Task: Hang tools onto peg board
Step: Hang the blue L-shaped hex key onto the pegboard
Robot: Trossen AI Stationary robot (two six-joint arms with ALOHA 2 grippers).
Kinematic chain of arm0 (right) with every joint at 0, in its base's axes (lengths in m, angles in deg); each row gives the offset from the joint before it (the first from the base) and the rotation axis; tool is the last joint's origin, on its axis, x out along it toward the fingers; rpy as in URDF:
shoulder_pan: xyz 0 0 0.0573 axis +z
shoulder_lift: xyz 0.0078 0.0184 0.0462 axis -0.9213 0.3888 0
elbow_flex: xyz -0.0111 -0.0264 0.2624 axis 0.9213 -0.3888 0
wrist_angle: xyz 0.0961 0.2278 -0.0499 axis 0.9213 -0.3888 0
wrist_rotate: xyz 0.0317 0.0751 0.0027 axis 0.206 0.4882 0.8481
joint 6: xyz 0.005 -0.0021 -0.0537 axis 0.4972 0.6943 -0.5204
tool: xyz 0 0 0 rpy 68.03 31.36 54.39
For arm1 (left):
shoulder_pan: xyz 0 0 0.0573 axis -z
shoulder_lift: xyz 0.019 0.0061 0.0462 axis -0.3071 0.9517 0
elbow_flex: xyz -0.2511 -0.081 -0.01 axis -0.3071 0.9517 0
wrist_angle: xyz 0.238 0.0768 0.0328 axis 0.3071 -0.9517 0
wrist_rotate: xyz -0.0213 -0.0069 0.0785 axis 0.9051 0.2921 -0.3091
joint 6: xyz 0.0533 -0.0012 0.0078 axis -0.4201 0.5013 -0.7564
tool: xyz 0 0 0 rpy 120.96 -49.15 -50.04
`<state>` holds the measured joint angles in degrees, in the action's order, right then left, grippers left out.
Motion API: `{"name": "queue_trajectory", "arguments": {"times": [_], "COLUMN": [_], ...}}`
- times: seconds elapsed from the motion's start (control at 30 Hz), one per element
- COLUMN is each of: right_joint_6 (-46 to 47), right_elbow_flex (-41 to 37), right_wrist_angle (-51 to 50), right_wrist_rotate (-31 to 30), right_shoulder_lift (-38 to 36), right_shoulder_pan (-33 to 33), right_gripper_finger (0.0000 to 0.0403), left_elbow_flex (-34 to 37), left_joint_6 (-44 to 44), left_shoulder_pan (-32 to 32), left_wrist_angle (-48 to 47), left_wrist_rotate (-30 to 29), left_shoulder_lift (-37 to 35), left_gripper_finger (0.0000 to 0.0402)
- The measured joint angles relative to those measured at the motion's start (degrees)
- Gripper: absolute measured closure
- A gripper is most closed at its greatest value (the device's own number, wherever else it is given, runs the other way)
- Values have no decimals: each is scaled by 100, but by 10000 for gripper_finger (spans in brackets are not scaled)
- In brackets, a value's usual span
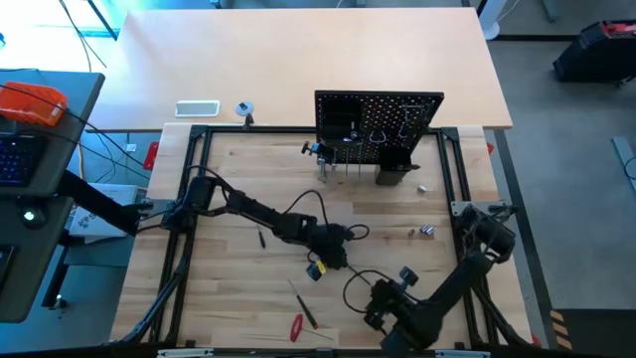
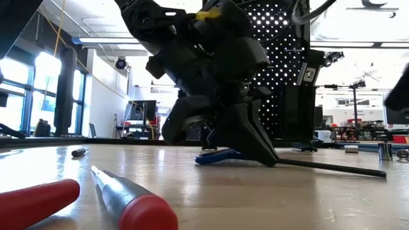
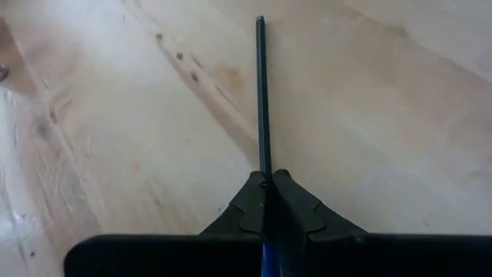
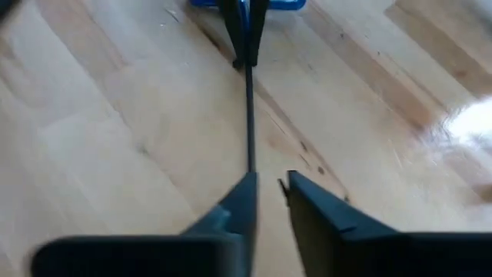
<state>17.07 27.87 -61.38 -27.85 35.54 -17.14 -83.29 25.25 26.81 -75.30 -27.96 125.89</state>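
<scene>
A blue-handled hex key (image 2: 319, 167) lies low over the wood table, with its long dark shaft (image 3: 262, 92) running out past my left gripper (image 3: 266, 181), which is shut on it near the table's middle (image 1: 333, 254). My right gripper (image 4: 269, 188) is open at the shaft's free end, nearer the front edge (image 1: 383, 298). The black peg board (image 1: 378, 124) stands upright at the far side. A red-and-black-handled screwdriver and a red T-handled hex key lie flat near the front edge. My left gripper pinches the hex key's shaft (image 4: 247, 73) between its two fingertips, just ahead of the blue handle (image 2: 217, 155). The fingers slant down and the shaft runs on ahead of them, along their line. The handle is at table level. My right gripper's open fingers stand at the shaft's free end (image 4: 250, 165). I cannot tell whether the one finger (image 4: 242, 196) beside that end touches it.
Small metal bits (image 1: 427, 230) lie toward the right. A short dark bit (image 1: 262, 239) lies left of the arms. A black frame (image 1: 199, 134) borders the work area. Cables loop between the two arms (image 1: 358, 283).
</scene>
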Motion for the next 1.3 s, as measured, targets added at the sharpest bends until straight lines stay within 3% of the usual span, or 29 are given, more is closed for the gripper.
{"name": "queue_trajectory", "arguments": {"times": [0.17, 0.3, 0.5, 0.9, 1.3], "right_joint_6": [334, 387, 553, -1666, -2234], "right_elbow_flex": [-8, -73, -386, -400, -395], "right_wrist_angle": [-66, -64, 208, 1556, 2045], "right_wrist_rotate": [-226, -343, -315, 39, 170], "right_shoulder_lift": [-2, -4, -4, -4, -4], "right_shoulder_pan": [209, 306, 247, -706, -928], "right_gripper_finger": [234, 194, 195, 197, 197], "left_elbow_flex": [2, 1, 0, -288, -737], "left_joint_6": [2, 10, -31, -318, -472], "left_shoulder_pan": [7, 21, 77, 326, 644], "left_wrist_angle": [-132, -203, -351, -1240, -1812], "left_wrist_rotate": [-100, -195, -223, -790, -1117], "left_shoulder_lift": [-90, -225, -367, -454, -490], "left_gripper_finger": [401, 401, 401, 401, 401]}}
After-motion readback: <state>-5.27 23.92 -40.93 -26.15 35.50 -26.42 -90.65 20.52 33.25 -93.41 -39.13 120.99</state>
